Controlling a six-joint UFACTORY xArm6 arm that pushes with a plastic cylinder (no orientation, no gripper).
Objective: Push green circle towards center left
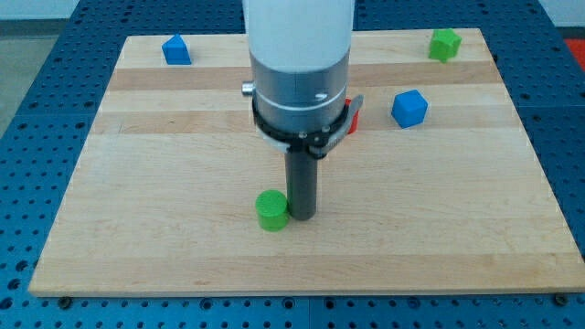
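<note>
The green circle (271, 209) is a short green cylinder lying on the wooden board (137, 183), a little left of centre and toward the view's bottom. My tip (301, 215) stands right beside it on its right side, touching or nearly touching it. The dark rod rises from there into the grey and white arm body, which hides the board's middle.
A blue block (176, 49) sits at the top left. A green block (445, 44) sits at the top right. A blue cube (409, 108) lies right of centre. A red block (353, 119) shows partly behind the arm.
</note>
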